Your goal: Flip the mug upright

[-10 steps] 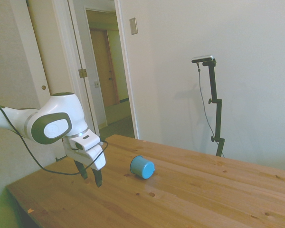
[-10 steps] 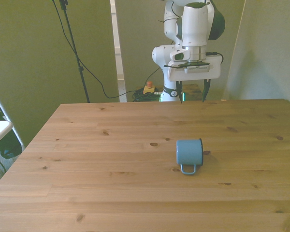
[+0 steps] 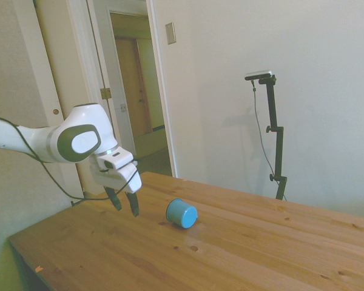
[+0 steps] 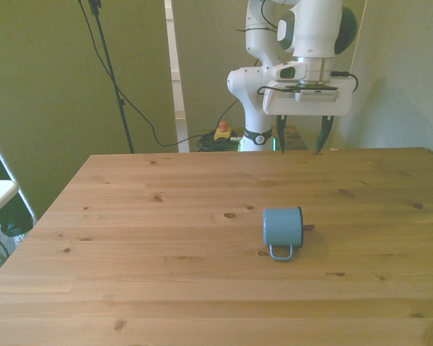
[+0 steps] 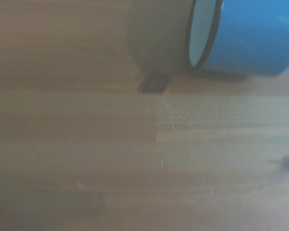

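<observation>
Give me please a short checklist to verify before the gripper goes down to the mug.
1. Mug lies on its side, not yet upright: ok to grasp.
2. Gripper open, holding nothing: ok.
3. Gripper above the mug: not ok, it hangs over the table, short of the mug.
4. Handle lies flat on the wood, pointing toward the front camera: ok.
5. Mug rim undamaged: cannot tell.
</observation>
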